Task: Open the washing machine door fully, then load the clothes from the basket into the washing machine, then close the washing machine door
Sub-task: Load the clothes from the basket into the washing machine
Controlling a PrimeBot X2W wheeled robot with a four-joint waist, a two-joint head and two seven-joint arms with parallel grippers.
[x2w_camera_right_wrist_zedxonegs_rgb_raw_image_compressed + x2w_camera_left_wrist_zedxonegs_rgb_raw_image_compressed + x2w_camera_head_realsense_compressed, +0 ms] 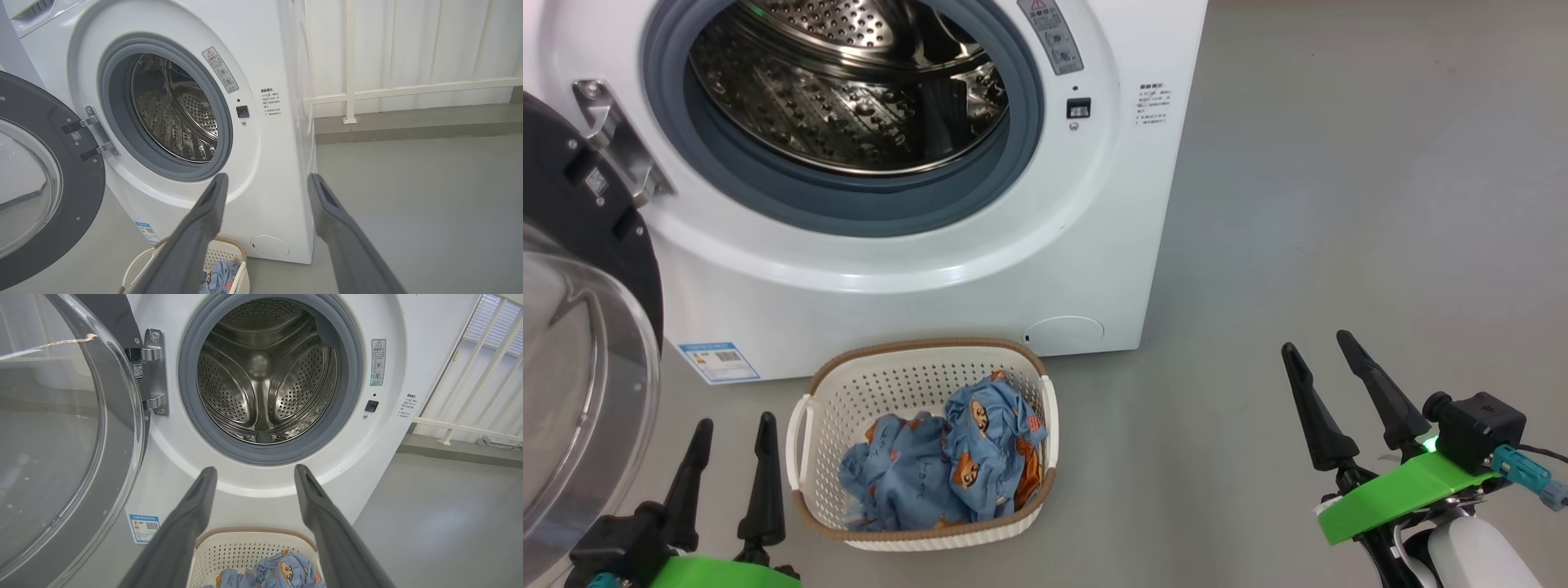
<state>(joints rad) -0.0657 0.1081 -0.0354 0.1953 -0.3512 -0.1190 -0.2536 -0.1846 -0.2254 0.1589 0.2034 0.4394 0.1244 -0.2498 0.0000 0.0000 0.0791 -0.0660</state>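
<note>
The clothes [956,465] lie bunched in the basket [907,392], on the floor just before the washing machine [931,278], we judge for a short lift into its drum [849,90]. The washing machine door [572,384] hangs wide open, partly cut off. Our left hand [735,420] and right hand [1314,341] gape empty. We cannot count the garments.

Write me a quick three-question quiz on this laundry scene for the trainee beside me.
1. True or false: the washing machine door stands open.
2. Where are the clothes lying? A) in the drum B) in the basket C) on the floor
3. Fill in the blank: the left gripper and the right gripper both have their jaws ____ and hold nothing.

Key: 1 true; 2 B; 3 open.
</note>
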